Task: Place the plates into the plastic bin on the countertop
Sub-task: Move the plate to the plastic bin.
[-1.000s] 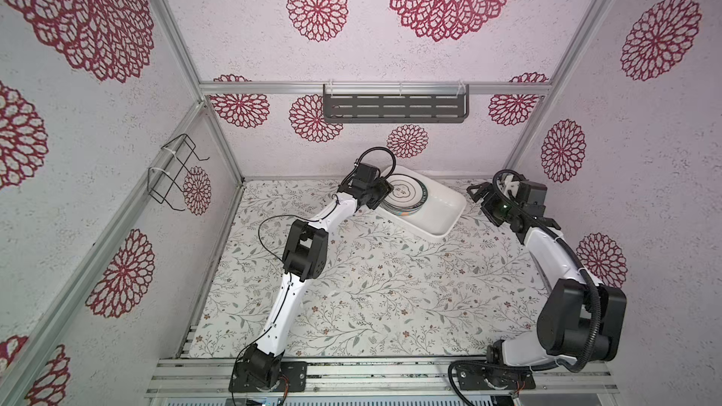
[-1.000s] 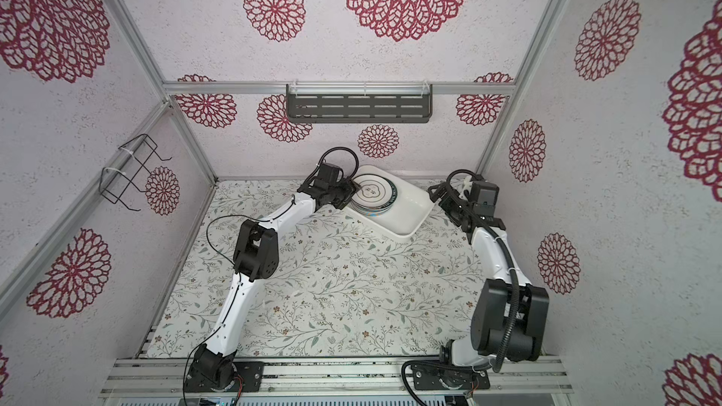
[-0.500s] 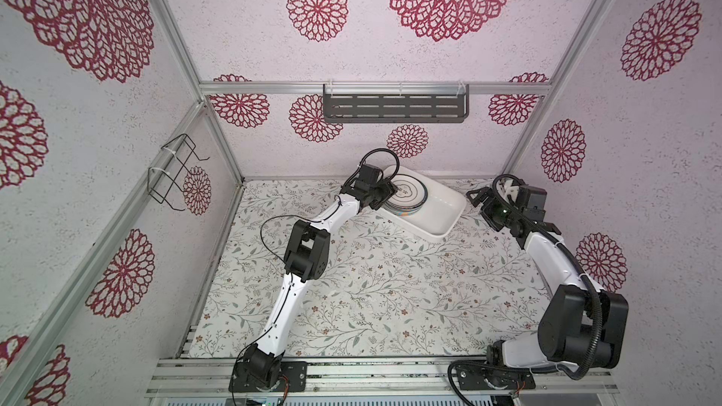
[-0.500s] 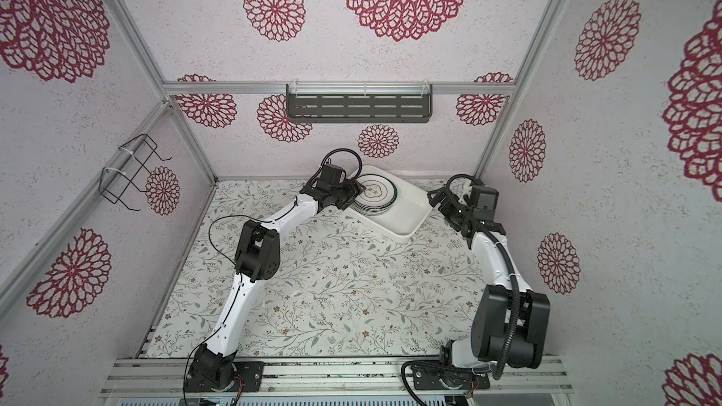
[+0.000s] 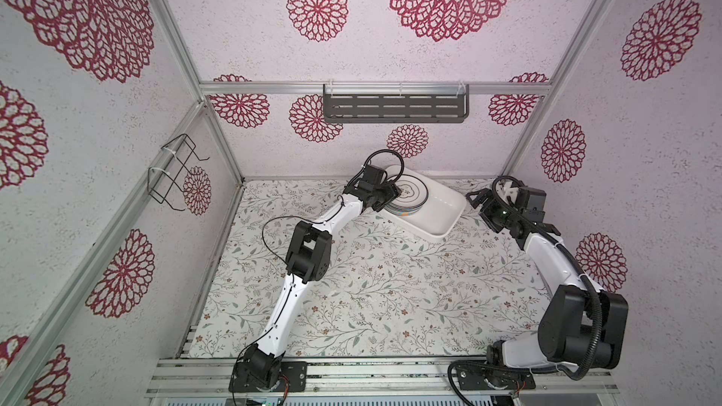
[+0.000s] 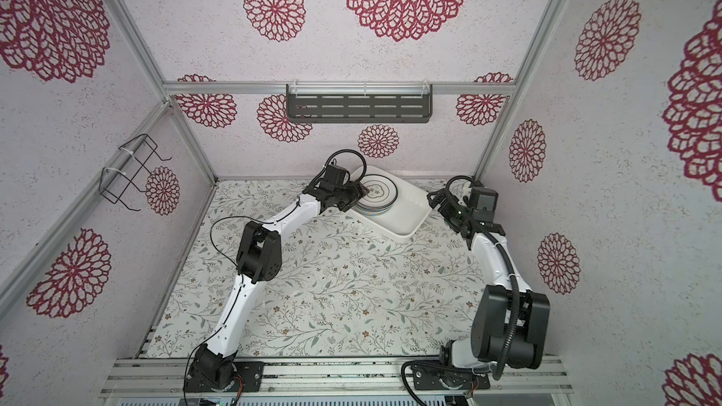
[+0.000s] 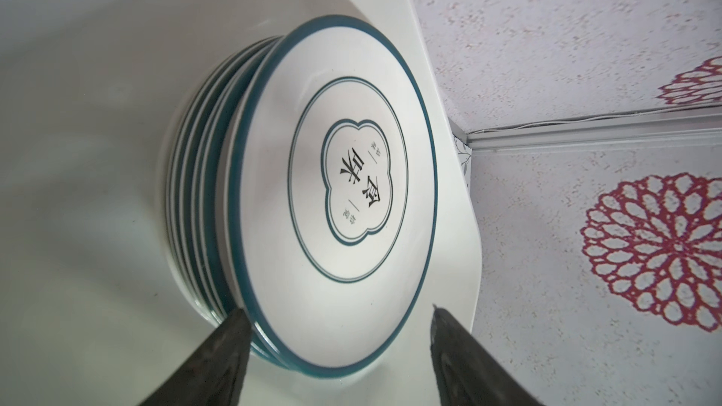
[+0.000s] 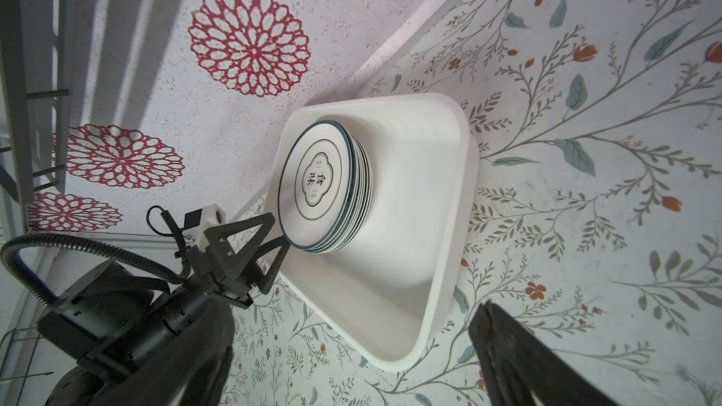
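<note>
A stack of several white plates (image 5: 412, 199) (image 6: 378, 194) with teal rims sits in the far end of the white plastic bin (image 5: 443, 217) (image 6: 408, 215), which lies at the back of the leafy countertop (image 5: 390, 287). The top plate (image 7: 344, 189) (image 8: 318, 185) shows a clover emblem. My left gripper (image 5: 394, 193) (image 7: 336, 312) is open, with the top plate's rim between its fingers; a gap shows beside one finger. My right gripper (image 5: 474, 201) (image 8: 355, 326) stands open just off the bin's other end, holding nothing.
A dark slotted shelf (image 5: 394, 107) hangs on the back wall above the bin. A black wire rack (image 5: 176, 173) is fixed to the left wall. The bin's half nearer my right gripper (image 8: 390, 267) holds no plates. The back wall runs close behind the bin.
My right gripper has stayed just off the bin's end. The left gripper stays at the stack's rim, its jaws a touch wider.
</note>
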Robot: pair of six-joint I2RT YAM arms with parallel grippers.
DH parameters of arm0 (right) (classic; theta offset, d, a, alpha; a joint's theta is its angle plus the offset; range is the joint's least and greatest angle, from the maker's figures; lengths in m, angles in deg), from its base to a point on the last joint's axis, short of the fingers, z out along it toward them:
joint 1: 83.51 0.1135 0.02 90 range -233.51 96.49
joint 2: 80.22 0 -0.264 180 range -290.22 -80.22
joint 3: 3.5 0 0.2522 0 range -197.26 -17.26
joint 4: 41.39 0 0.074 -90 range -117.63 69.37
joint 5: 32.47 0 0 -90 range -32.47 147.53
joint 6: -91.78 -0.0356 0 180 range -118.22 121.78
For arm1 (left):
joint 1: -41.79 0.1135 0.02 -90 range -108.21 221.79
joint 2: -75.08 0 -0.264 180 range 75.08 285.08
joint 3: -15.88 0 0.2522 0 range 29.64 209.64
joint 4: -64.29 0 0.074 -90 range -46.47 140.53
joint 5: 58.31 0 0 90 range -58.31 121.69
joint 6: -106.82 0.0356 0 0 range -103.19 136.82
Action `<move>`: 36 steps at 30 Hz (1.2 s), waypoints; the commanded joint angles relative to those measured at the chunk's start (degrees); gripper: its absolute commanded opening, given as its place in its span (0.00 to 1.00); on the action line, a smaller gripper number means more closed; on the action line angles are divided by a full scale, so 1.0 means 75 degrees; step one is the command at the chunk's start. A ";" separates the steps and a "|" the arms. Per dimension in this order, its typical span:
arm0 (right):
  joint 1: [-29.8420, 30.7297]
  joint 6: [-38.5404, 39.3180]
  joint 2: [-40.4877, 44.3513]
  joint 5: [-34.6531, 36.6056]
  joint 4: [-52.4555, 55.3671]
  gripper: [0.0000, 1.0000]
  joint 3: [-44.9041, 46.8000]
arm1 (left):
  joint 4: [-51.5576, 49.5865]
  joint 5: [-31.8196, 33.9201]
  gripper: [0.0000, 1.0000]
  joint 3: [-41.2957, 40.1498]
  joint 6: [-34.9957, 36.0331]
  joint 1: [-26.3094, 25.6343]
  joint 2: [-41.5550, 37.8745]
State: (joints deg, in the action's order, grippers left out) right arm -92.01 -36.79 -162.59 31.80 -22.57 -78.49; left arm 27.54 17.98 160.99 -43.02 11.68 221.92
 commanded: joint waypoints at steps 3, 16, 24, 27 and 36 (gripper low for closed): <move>-0.0039 -0.0039 0.0062 -0.0145 -0.0216 0.99 -0.0086 | -0.0537 0.0023 0.77 0.0031 0.0607 -0.0099 -0.0316; -0.0038 -0.0034 0.0036 -0.0176 -0.0205 0.99 -0.0034 | -0.0156 0.0235 0.82 -0.0290 0.0755 -0.0087 -0.0527; -0.0032 -0.0108 0.0157 -0.0122 -0.0300 0.99 0.0126 | 0.0778 0.0566 0.92 -0.1478 0.1424 -0.0052 -0.1587; -0.0032 -0.0115 0.0261 -0.0089 -0.0268 0.99 0.0137 | 0.1414 0.0793 0.96 -0.2228 0.1599 -0.0052 -0.2190; -0.0033 0.0150 0.0711 0.0423 0.0028 0.99 0.0320 | 0.2227 0.1727 0.97 -0.4025 0.2169 0.0064 -0.3943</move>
State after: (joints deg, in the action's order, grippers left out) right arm -92.01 -36.72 -160.82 33.08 -22.48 -76.24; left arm 40.15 27.51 133.58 -29.51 11.61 196.70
